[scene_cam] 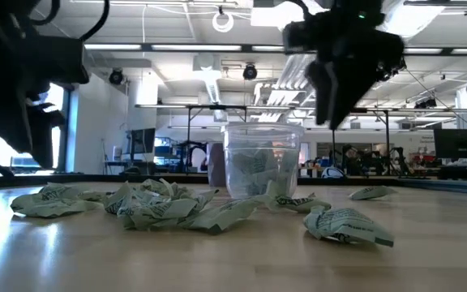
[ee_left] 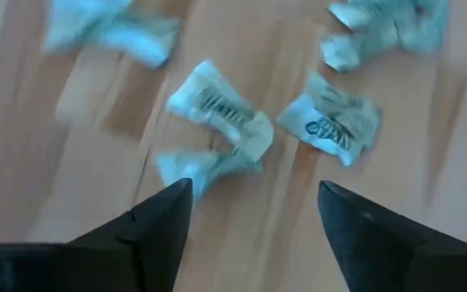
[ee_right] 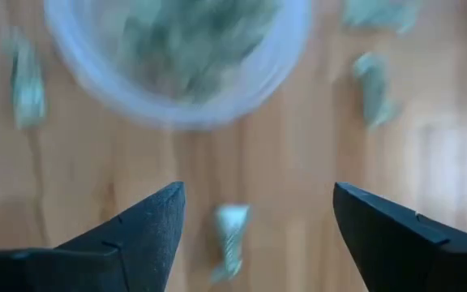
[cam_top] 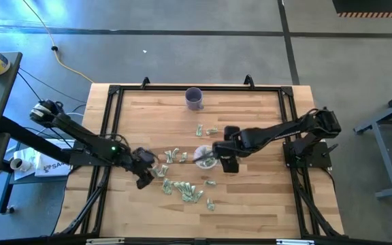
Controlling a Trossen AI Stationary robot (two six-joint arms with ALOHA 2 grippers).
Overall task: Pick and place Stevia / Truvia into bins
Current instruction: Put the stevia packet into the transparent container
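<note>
Crumpled green-and-white sachets (scene_cam: 343, 224) lie scattered across the wooden table (cam_top: 250, 211), nearest the low camera. Just behind them stands the clear cup (scene_cam: 262, 158), with several sachets already inside it. More loose sachets lie in a heap beside the cup. Above the cup's rim hangs the right gripper (ee_right: 254, 223), jaws spread wide and empty. Left of the heap, the left gripper (ee_left: 254, 215) hovers with jaws likewise spread, holding nothing. At the table's far edge stands what looks like a purple cup (cam_top: 194, 99).
</note>
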